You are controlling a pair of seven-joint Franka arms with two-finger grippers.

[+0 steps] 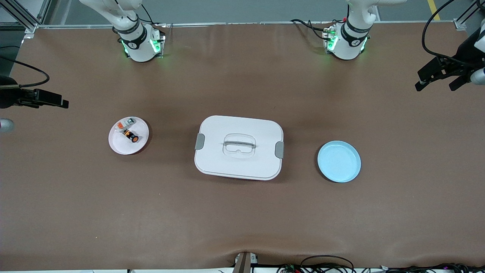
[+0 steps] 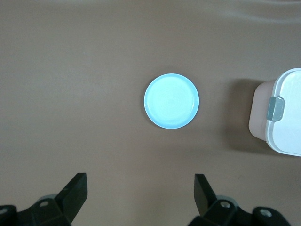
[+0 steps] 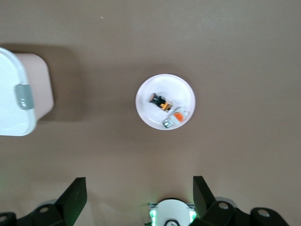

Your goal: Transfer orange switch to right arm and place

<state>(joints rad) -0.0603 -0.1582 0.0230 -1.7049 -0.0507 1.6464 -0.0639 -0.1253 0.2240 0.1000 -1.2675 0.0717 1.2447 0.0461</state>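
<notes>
Even, diffuse overhead light on the matte brown table (image 1: 242, 212). The white lidded plastic box (image 1: 238, 147) casts a soft, short shadow; faint glare streaks the tabletop between the arm bases. Wrist views are softer, the round pale-blue plate (image 2: 171, 100) slightly overexposed.

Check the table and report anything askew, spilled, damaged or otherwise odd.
Nothing stands out. The orange switch and a whitish-grey block lie inside the white dish. The lidded white box sits closed, and the blue plate lies flat. The left gripper and right gripper hang open, holding nothing.
</notes>
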